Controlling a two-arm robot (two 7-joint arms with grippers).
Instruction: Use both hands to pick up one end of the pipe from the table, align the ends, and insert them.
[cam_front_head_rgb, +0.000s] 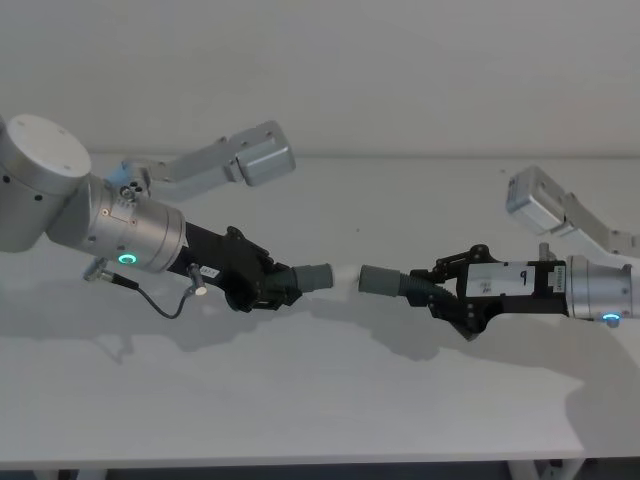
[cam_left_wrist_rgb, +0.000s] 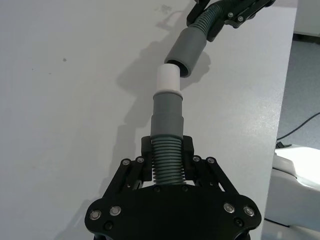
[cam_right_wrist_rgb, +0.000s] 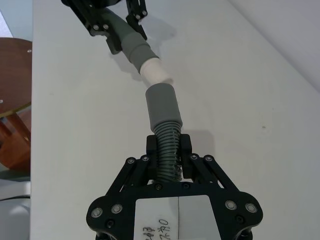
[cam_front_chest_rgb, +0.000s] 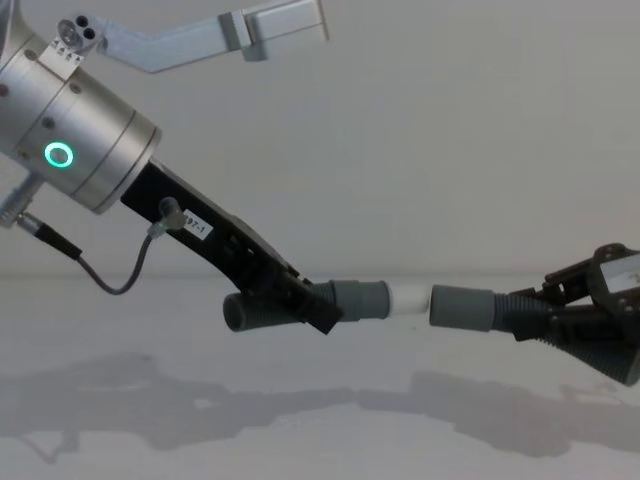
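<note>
Both pipe pieces hang above the table (cam_front_head_rgb: 300, 400), end to end. My left gripper (cam_front_head_rgb: 272, 288) is shut on the ribbed part of the piece with the whitish tip (cam_left_wrist_rgb: 167, 80), whose grey collar (cam_front_chest_rgb: 360, 300) points right. My right gripper (cam_front_head_rgb: 440, 292) is shut on the ribbed part of the other piece, and its plain grey socket (cam_front_head_rgb: 380, 281) points left. The tip (cam_front_chest_rgb: 408, 298) and the socket (cam_front_chest_rgb: 465, 307) face each other with a small gap. In the right wrist view the tip (cam_right_wrist_rgb: 155, 72) sits slightly off the line of the socket (cam_right_wrist_rgb: 162, 107).
Two silver brackets stand over the back of the table, one behind the left arm (cam_front_head_rgb: 250, 160) and one at the right (cam_front_head_rgb: 560, 205). The table's front edge (cam_front_head_rgb: 300, 455) runs below both arms. A brown wooden piece of furniture (cam_right_wrist_rgb: 12, 115) stands beyond the table's side.
</note>
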